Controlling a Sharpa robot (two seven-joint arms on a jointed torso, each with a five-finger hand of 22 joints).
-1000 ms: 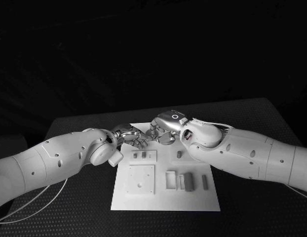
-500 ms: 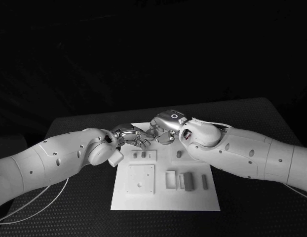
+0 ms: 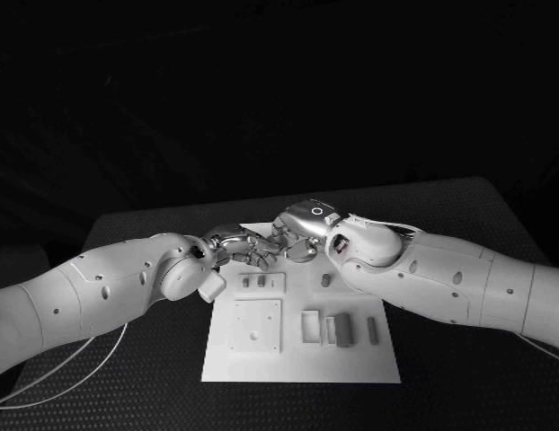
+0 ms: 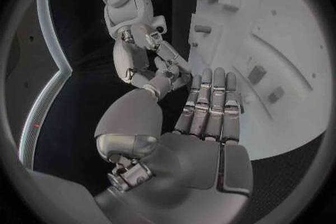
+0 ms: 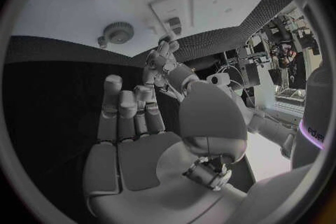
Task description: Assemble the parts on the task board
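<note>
Meeting at the board's (image 3: 299, 355) twelve o'clock edge, left hand (image 3: 237, 247) and right hand (image 3: 300, 232) — left open, empty, can't tell whether right holds a part — if it does, likely next pass it to the left.

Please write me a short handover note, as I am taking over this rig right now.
Left hand: at the far edge of the board, fingers straight, holding nothing.
Right hand: beside it, fingers apart; I cannot tell whether it pinches anything.
Parts: small pieces lie in the board's near half, a toothed wheel further off.
Done: nothing I can confirm.
Left: the assembly itself.
</note>
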